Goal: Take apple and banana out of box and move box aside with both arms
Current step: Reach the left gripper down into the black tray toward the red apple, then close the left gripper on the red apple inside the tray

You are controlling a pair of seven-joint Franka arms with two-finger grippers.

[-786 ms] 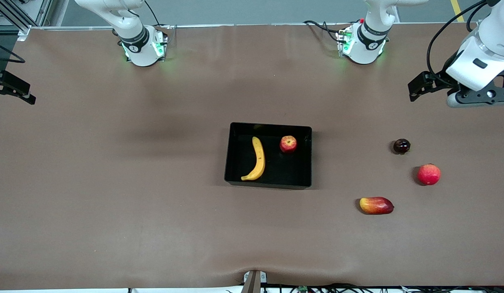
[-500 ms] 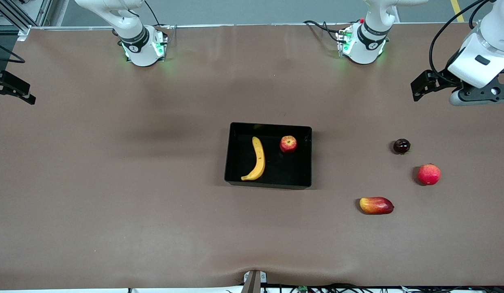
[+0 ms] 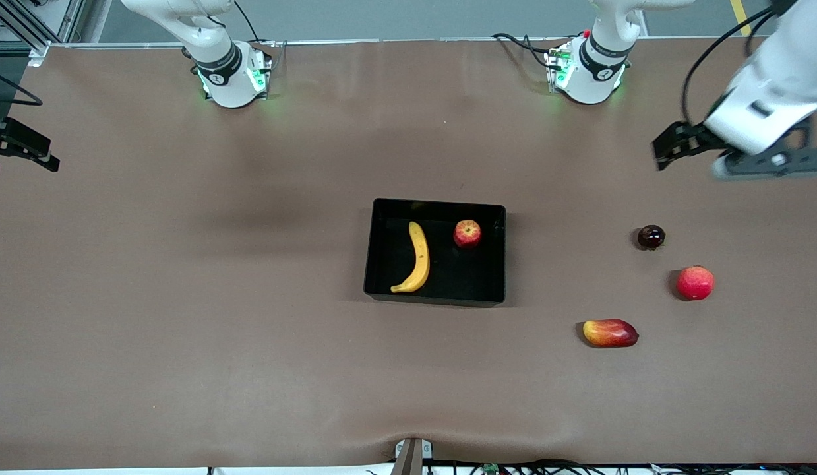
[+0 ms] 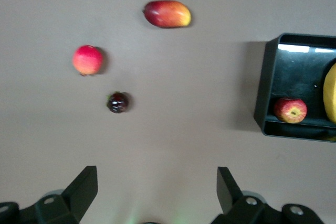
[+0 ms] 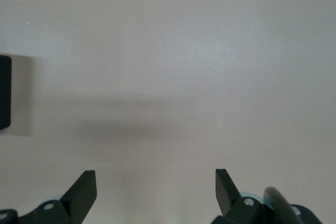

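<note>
The black box (image 3: pixel 438 205) rests mid-table. Inside it lie the yellow banana (image 3: pixel 418 258) and the small red apple (image 3: pixel 467 233). My left gripper (image 4: pixel 157 176) hangs open and empty, high over bare table toward the left arm's end. Its wrist view catches the box wall (image 4: pixel 266 87), the apple (image 4: pixel 290 110) and a sliver of banana (image 4: pixel 331 93). My right gripper (image 5: pixel 156 178) is also open and empty, over bare table toward the right arm's end, with only a box corner (image 5: pixel 4 92) in its view. The left arm's hand (image 3: pixel 744 142) is blurred.
Three loose fruits lie on the brown table between the box and the left arm's end: a dark plum (image 3: pixel 651 237), a larger red round fruit (image 3: pixel 695 282) and a red-and-yellow mango (image 3: pixel 610 332). Both arm bases (image 3: pixel 230 76) stand along the table's edge farthest from the front camera.
The left arm's hand swung a little toward the table's middle and now shows blurred. The right arm, the box and the fruits have not moved.
</note>
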